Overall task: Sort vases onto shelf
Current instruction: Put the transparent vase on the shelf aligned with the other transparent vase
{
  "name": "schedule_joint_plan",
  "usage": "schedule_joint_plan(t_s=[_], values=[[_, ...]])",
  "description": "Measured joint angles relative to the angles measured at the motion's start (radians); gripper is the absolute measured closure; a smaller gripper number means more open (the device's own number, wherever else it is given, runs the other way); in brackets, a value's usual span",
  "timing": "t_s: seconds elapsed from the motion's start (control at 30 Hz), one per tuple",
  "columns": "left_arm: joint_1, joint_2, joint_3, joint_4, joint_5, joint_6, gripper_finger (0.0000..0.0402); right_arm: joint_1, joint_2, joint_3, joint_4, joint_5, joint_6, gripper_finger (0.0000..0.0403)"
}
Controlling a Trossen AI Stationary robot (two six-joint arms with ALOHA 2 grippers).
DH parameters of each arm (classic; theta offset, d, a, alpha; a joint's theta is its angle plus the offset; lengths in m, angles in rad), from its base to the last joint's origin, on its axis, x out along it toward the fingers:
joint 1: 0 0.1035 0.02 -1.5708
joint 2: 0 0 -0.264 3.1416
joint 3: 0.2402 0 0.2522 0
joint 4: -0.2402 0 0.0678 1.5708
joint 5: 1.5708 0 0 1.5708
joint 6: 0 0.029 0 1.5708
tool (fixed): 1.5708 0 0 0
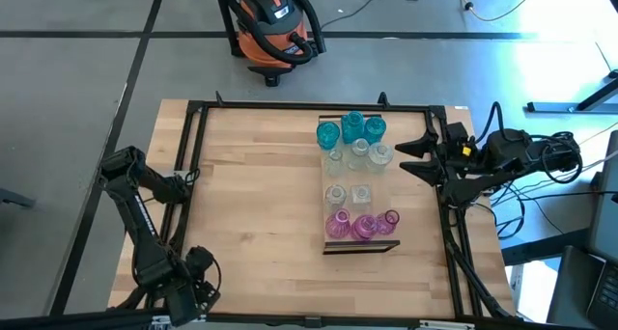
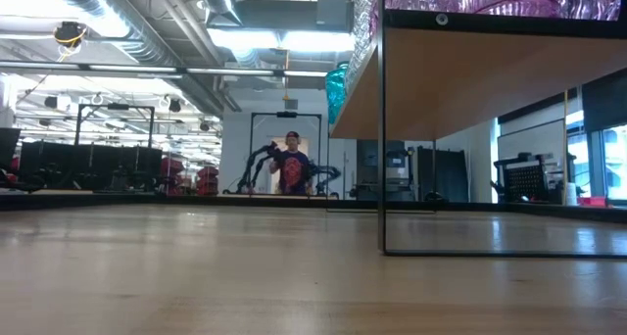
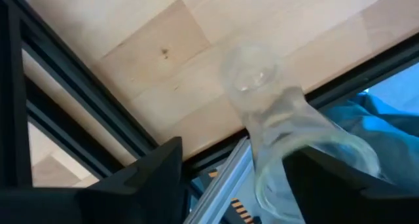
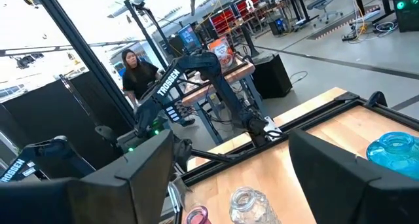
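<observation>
The shelf is a light-wood board raised on thin black legs at the table's right half, with its dark edge nearest. On it stand teal vases at the far end, clear vases in the middle and pink vases at the near end. My right gripper is open, level, just right of the shelf's clear vases. My left gripper is at the table's near-left corner, closing on a clear vase. My left gripper has one finger inside the clear vase's mouth and the other outside. The open mouth faces the gripper. The vase stands on the tabletop. The picture's bottom edge cuts off where the pads will meet it.
A black frame rings the tabletop. An orange vacuum cleaner stands on the floor beyond the far edge. Cables lie right of the table. Bare wood spreads left of the shelf. A person stands far behind, and another person sits at a desk.
</observation>
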Motion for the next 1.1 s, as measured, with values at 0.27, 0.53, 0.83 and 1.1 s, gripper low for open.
schedule_joint_plan(t_s=[0.27, 0.53, 0.83, 1.1], values=[[0.049, -0.002, -0.021, 0.023, 0.015, 0.116, 0.0316, 0.0, 0.0, 0.0, 0.006, -0.032, 0.012, 0.0123], [0.239, -0.1, 0.08, -0.084, -0.004, 0.37, 0.0391, 0.0, 0.067, 0.0, 0.158, -0.166, -0.033, 0.0123], [0.541, -0.074, 0.566, -0.453, -0.068, 0.78, 0.0391, 0.0, 0.283, 0.131, 0.113, -0.236, -0.139, 0.0123], [0.765, 0.055, 0.869, -0.45, -0.078, 1.143, 0.0391, -0.061, 0.561, 0.515, -0.206, -0.297, -0.255, 0.0079]])
